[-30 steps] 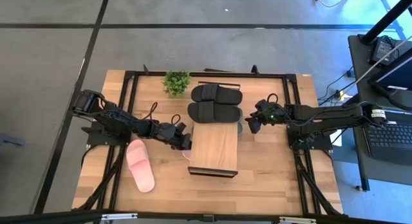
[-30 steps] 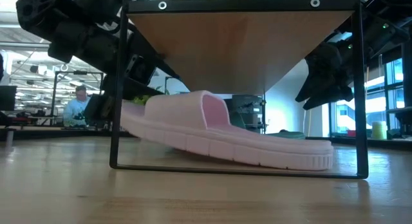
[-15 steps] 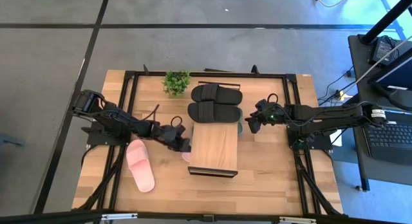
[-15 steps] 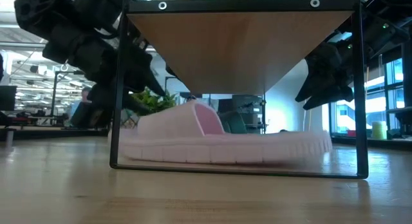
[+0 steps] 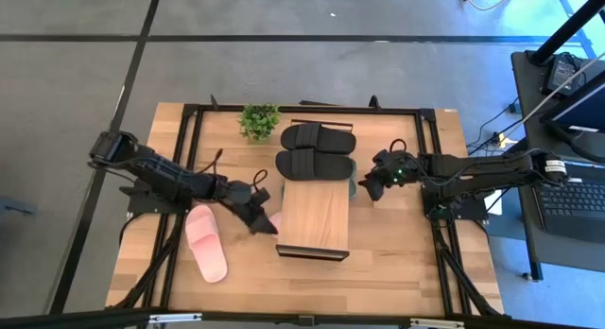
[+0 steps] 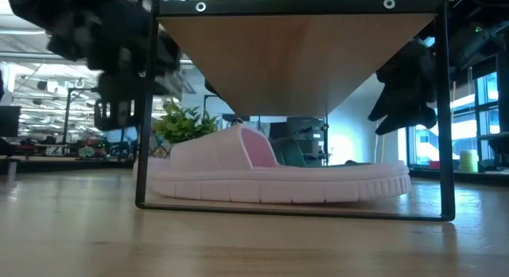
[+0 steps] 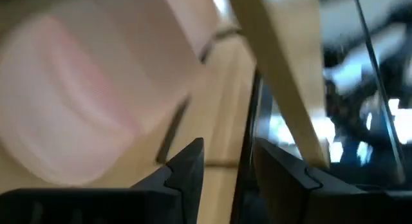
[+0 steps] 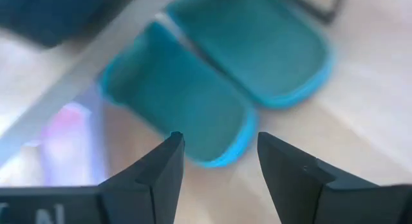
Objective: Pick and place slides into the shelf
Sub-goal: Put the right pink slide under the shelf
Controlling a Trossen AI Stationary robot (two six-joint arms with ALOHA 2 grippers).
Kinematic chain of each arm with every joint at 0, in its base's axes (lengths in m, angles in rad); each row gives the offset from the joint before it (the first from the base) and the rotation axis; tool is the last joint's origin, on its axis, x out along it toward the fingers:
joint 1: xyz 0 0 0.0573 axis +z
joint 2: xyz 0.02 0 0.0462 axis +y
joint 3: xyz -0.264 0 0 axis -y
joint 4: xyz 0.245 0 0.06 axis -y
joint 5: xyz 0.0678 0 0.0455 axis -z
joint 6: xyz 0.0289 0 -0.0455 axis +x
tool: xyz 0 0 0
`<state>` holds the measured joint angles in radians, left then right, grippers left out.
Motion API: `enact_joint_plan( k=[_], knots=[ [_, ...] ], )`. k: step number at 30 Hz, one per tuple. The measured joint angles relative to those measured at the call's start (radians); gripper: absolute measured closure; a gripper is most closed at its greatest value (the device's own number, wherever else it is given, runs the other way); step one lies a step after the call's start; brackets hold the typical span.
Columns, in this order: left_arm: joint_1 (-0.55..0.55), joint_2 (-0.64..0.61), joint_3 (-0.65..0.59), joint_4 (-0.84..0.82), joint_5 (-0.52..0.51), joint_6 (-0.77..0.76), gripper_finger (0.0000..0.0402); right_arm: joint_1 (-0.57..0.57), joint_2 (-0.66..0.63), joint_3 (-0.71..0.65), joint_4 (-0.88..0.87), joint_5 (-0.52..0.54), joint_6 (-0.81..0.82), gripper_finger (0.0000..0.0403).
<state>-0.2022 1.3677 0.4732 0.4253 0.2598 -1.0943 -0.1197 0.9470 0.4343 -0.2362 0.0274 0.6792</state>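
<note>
- Now a pink slide (image 6: 278, 172) is seen flat under the shelf (image 5: 316, 218), potted plant (image 5: 259, 120) and green slides (image 5: 317, 149) behind.
- Left gripper (image 5: 262, 222) and right gripper (image 5: 371, 185) are parted, nothing gripped.

A low rectangular shelf with a light wooden plank top and dark metal frame (image 5: 315, 218) stands near the table's middle. Under it, a pale pink foam slide with a wide strap (image 6: 278, 169) lies flat on its sole, its toe pointing toward 9 o'clock in the low view. Its mate, a second pale pink slide (image 5: 207, 242), lies flat at the shelf's 9 o'clock, well apart. Two black foam slides (image 5: 317, 150) lie side by side on top of the shelf, at its 12 o'clock end. Dark green slides (image 8: 219, 89) lie sole down, partly under the shelf.
</note>
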Motion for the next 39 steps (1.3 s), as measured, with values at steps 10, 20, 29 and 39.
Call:
enact_joint_plan(
  k=[10, 20, 29, 39],
  knots=[
    [-0.109, -0.013, -0.001, -0.212, -0.129, 0.225, 0.0274, 0.244, 0.023, 0.0, 0.121, -0.023, 0.019, 0.0204],
    [-0.199, 0.014, 0.0, -0.2, -0.211, 0.301, 0.0274, 0.362, 0.078, 0.0, 0.12, -0.023, 0.076, 0.0204],
    [-0.242, 0.197, 0.015, -0.027, -0.238, 0.296, 0.0274, 0.367, 0.163, 0.0, 0.235, -0.022, 0.101, 0.0204],
    [-0.199, 0.326, 0.114, -0.033, -0.376, 0.292, 0.0274, 0.367, 0.219, 0.0, 0.264, -0.034, 0.154, 0.0204]
  ],
)
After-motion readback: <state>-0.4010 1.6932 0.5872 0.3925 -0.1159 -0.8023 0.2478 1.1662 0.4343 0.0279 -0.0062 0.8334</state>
